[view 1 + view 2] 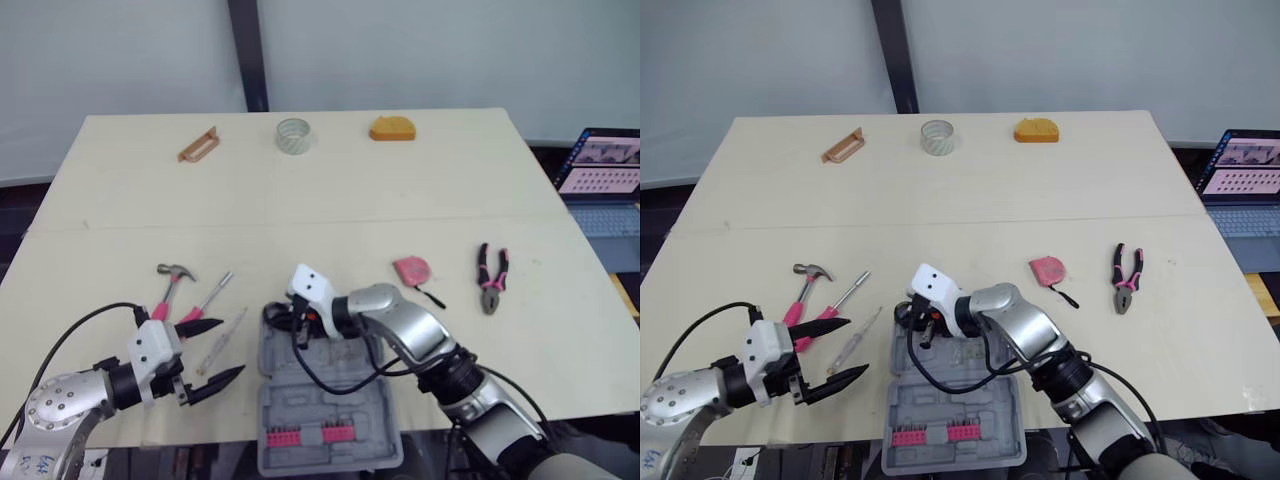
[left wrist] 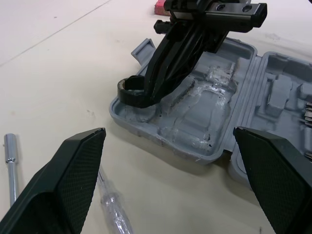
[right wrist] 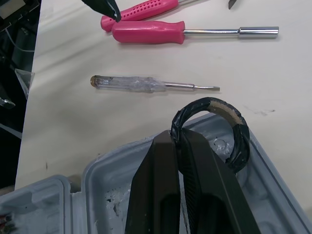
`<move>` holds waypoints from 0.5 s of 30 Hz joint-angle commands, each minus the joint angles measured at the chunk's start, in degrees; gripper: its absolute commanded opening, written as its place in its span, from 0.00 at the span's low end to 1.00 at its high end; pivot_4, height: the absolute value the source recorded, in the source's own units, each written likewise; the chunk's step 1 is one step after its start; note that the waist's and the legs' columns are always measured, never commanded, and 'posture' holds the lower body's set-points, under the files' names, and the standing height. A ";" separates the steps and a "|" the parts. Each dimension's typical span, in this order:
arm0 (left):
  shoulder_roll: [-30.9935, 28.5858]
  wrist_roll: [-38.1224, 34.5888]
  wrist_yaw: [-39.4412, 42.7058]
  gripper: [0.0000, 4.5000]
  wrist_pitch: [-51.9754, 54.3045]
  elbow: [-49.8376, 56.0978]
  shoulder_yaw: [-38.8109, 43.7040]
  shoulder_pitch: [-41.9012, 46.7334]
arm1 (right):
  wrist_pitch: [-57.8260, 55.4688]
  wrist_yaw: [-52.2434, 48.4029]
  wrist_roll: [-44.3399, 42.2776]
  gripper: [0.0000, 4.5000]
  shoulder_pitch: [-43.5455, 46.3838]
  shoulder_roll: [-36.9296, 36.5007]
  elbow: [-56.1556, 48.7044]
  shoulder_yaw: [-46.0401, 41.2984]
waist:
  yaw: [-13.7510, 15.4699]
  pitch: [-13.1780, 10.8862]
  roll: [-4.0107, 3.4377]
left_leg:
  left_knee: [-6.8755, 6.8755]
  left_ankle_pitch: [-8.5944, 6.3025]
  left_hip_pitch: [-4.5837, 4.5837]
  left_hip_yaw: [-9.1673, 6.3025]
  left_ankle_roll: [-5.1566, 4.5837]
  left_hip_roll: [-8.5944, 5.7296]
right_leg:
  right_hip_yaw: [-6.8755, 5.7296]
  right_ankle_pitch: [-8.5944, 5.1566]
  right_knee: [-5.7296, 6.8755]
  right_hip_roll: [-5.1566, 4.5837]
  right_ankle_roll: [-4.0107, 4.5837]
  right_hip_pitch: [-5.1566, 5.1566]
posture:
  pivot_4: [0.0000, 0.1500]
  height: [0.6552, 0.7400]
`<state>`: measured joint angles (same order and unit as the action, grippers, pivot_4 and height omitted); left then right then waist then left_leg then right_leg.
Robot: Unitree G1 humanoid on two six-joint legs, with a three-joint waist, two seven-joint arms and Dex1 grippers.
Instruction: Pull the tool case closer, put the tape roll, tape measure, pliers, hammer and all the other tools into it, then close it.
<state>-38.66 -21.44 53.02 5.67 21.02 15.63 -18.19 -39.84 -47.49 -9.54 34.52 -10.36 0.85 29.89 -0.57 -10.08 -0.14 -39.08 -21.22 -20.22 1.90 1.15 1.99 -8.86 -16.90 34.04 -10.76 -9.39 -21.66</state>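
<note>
The grey tool case (image 1: 330, 408) lies open at the table's front edge. My right gripper (image 3: 181, 136) is shut on a black tape roll (image 3: 214, 104), holding it at the case's far left corner (image 2: 129, 92). My left gripper (image 1: 228, 347) stands open just left of the case, nothing between its fingers. Beside it lie a clear-handled screwdriver (image 1: 225, 338), a pink-handled screwdriver (image 1: 205, 300) and a hammer (image 1: 172, 280). Right of the case lie a pink tape measure (image 1: 411, 269) and pink-handled pliers (image 1: 491, 278).
Along the table's far edge sit a clear tape roll (image 1: 293, 135), an orange object (image 1: 392, 129) and a brown handle-like piece (image 1: 198, 145). Red bits (image 1: 310, 435) sit in the case's near half. A laptop (image 1: 605, 170) stands off the table's right side.
</note>
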 commanded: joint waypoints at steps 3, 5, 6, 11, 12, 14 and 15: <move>-0.11 0.07 -0.39 1.00 -1.36 -0.55 0.20 0.95 | 2.04 0.34 0.89 0.01 0.04 1.34 0.78 0.54 | -0.17 0.00 0.00 | 0.01 0.00 0.00 0.00 0.00 0.00 | 0.00 0.00 0.00 0.01 0.00 -0.01 | 1.00 1.00; -0.49 0.03 -0.40 1.00 -0.43 -0.52 -0.16 1.03 | 2.37 0.44 1.09 0.01 0.15 1.60 1.37 0.52 | -0.26 0.00 0.00 | 0.01 0.00 0.00 0.00 0.00 0.00 | 0.00 0.00 0.00 0.01 0.00 -0.01 | 1.00 1.00; -0.64 0.08 -0.36 1.00 -0.22 -0.51 -0.24 1.04 | 2.50 0.55 1.21 0.01 0.15 1.70 1.62 0.52 | -0.36 0.00 0.00 | 0.01 0.00 0.00 0.00 0.00 0.01 | 0.00 0.00 0.00 0.01 0.00 -0.01 | 1.00 1.00; -0.87 -0.05 -0.36 1.00 0.07 -0.72 -0.13 1.67 | 3.26 0.80 2.28 0.01 0.08 2.24 3.04 0.64 | -1.04 0.00 0.00 | 0.04 0.00 0.00 0.00 0.00 0.01 | 0.00 0.00 0.00 0.01 0.00 -0.01 | 1.00 1.00; -0.85 -0.05 -0.34 1.00 0.07 -0.72 -0.11 1.68 | 3.38 0.79 2.38 0.01 0.07 2.32 3.20 0.68 | -1.08 0.00 0.00 | 0.05 0.00 0.00 0.00 0.00 0.02 | 0.00 0.00 0.00 0.02 0.00 -0.01 | 1.00 1.00; -0.82 -0.03 -0.35 1.00 0.11 -0.70 -0.10 1.71 | 3.50 0.81 2.66 0.01 0.14 2.56 3.53 0.67 | -1.11 0.00 0.00 | 0.08 0.00 0.00 0.00 0.00 0.02 | 0.00 0.00 0.00 0.02 0.00 -0.04 | 1.00 1.00; -0.83 0.02 -0.42 1.00 0.22 -0.73 -0.14 1.86 | 3.73 0.82 2.87 0.01 0.24 2.76 4.04 0.65 | -1.11 0.00 0.00 | 0.09 0.00 0.00 0.00 0.01 0.03 | -0.01 0.00 0.00 0.03 0.00 -0.05 | 1.00 1.00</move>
<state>-38.96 -21.15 52.66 6.23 19.54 15.09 -16.39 -37.39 -47.12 -6.84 34.53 -8.55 5.16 30.54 -1.68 -10.09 -0.14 -38.99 -21.22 -20.22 1.90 1.16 2.02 -8.86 -16.91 34.04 -10.73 -9.38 -21.71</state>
